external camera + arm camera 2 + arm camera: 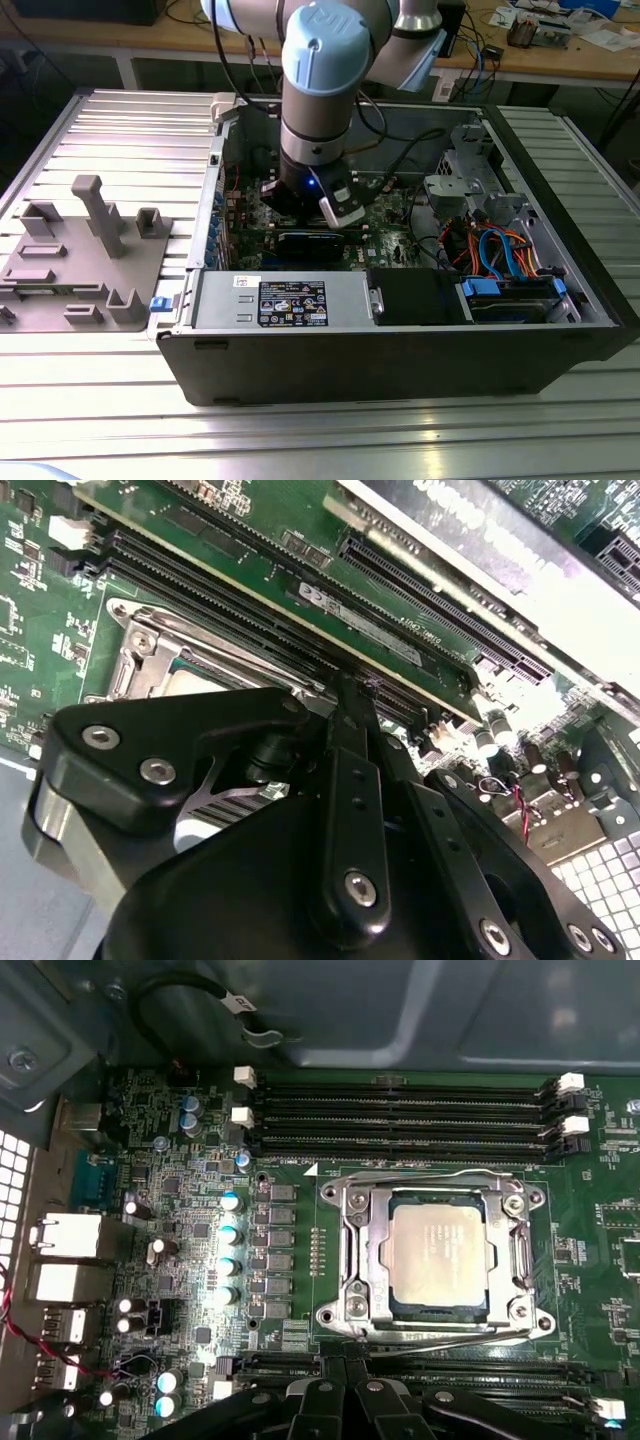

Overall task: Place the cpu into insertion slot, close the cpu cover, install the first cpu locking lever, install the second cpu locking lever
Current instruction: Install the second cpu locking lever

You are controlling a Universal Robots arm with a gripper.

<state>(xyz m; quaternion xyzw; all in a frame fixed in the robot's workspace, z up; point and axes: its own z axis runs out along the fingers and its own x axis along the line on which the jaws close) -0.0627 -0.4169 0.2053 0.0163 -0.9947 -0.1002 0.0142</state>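
Observation:
The cpu [438, 1260], a silvery square chip, lies flat in the insertion slot [384, 1260] on the green motherboard. The cpu cover [357, 1260], a silvery frame, is down around the chip, which shows through its window. A thin wire locking lever [430, 1173] lies along the side by the memory slots. A second lever [440, 1338] runs along the opposite side. My gripper [346, 1365] sits right at that second side with its black fingers together. In the second wrist view the gripper [348, 688] tips meet at the socket's edge beside the cpu [195, 675]. They do not pinch the lever.
Black memory slots [400, 1110] flank the socket on two sides. Capacitors [232, 1235] and rear ports [60, 1250] stand to one side. In the exterior view the arm reaches into the open computer case [400, 350]. A grey fixture [80, 250] lies at that view's left, and blue cables [500, 255] at its right.

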